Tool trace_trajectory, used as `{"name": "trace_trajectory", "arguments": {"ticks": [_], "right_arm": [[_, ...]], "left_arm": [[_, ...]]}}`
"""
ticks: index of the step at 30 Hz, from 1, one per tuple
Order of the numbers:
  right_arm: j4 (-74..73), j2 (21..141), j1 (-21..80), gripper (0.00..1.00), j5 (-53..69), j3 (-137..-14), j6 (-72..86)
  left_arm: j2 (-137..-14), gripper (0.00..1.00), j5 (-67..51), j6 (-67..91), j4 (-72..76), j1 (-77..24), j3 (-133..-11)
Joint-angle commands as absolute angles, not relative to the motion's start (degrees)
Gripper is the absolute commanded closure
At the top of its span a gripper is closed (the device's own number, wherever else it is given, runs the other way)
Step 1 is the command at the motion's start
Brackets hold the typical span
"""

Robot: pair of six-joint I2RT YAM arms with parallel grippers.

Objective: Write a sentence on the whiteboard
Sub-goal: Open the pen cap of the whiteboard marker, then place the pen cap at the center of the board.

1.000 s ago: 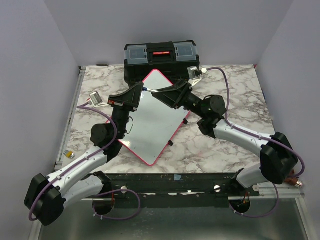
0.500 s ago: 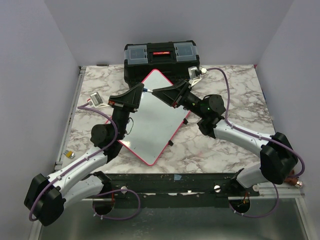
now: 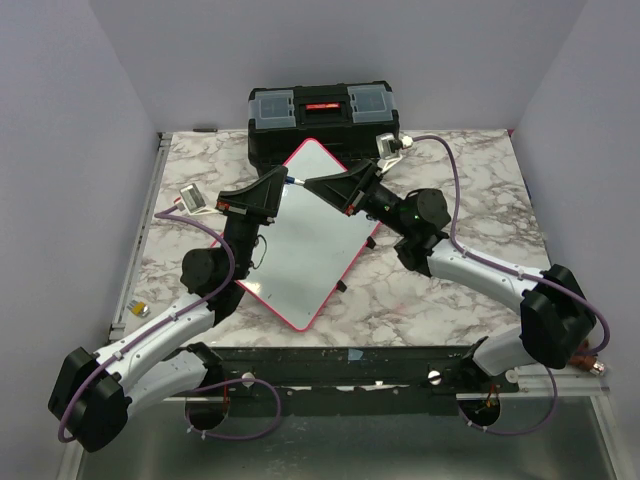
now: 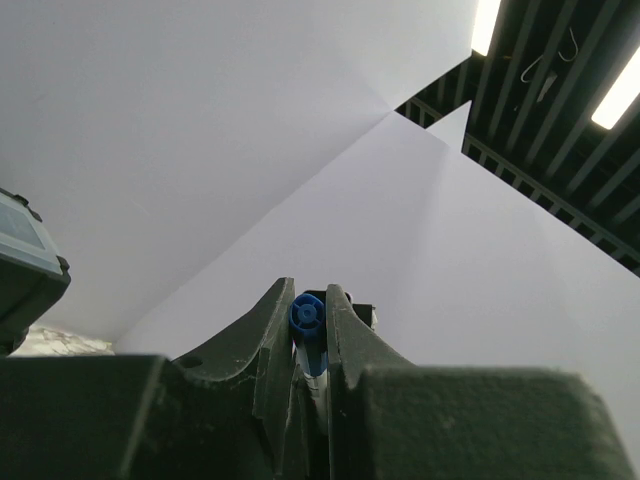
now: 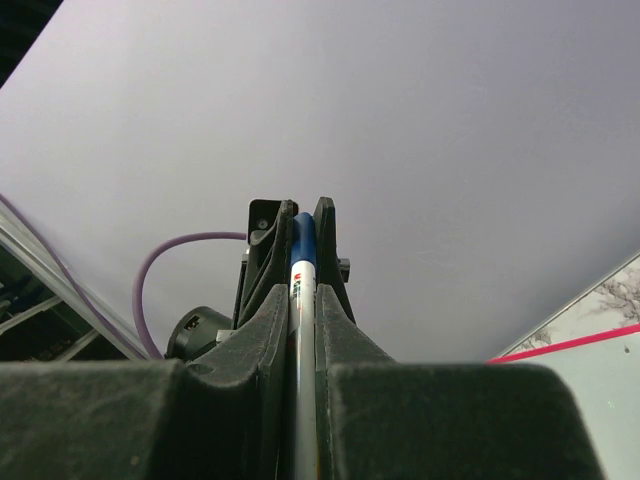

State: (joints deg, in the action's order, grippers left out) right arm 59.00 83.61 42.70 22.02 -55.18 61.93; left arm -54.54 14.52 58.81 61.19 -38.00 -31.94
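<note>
Where marble fills the middle of the top view: table [image 3: 450, 180], white with grey veins.

Toolbox [image 3: 322, 115]: black, clear-lidded side bins, at the table's far edge, upper centre of frame.

Whiteboard [image 3: 310, 250]: white face, red-pink rim, lying flat at frame centre, turned on a diagonal. Its upper corner sits just beside the toolbox; its lower corner points toward the arm bases. No writing can be made out on it.

Left gripper [image 3: 280, 182]: reaching in from the lower left, over the board's upper part. Jaws closed on the marker's blue end, seen end-on in the left wrist view.

Right gripper [image 3: 312, 186]: reaching in from the right, tip to tip with the left. Jaws clamped on the barrel.

Marker [image 3: 295, 181]: white barrel, blue end, bridging both grippers above the board.
</note>
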Motion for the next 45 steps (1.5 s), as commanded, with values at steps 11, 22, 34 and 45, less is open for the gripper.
{"name": "trace_trajectory", "arguments": {"ticks": [11,22,34,45], "right_arm": [[58.8,74.9,43.1,0.99,14.7,-48.4,58.2],[59.1,65.5,43.0,0.99,10.4,-38.9,57.5],[35.7,51.2,43.0,0.99,-4.2,-38.4,43.9],[18.7,46.8,43.0,0.99,-15.6,-46.9,30.3]], "left_arm": [[-53.3,1.00,15.0,54.8,58.3,-38.1,-32.0],[-54.0,1.00,18.4,57.0,55.4,-37.4,-33.3],[-61.6,1.00,12.4,57.2,42.5,-37.3,-39.9],[-81.5,1.00,-3.1,48.0,27.0,-43.0,-51.7]]}}
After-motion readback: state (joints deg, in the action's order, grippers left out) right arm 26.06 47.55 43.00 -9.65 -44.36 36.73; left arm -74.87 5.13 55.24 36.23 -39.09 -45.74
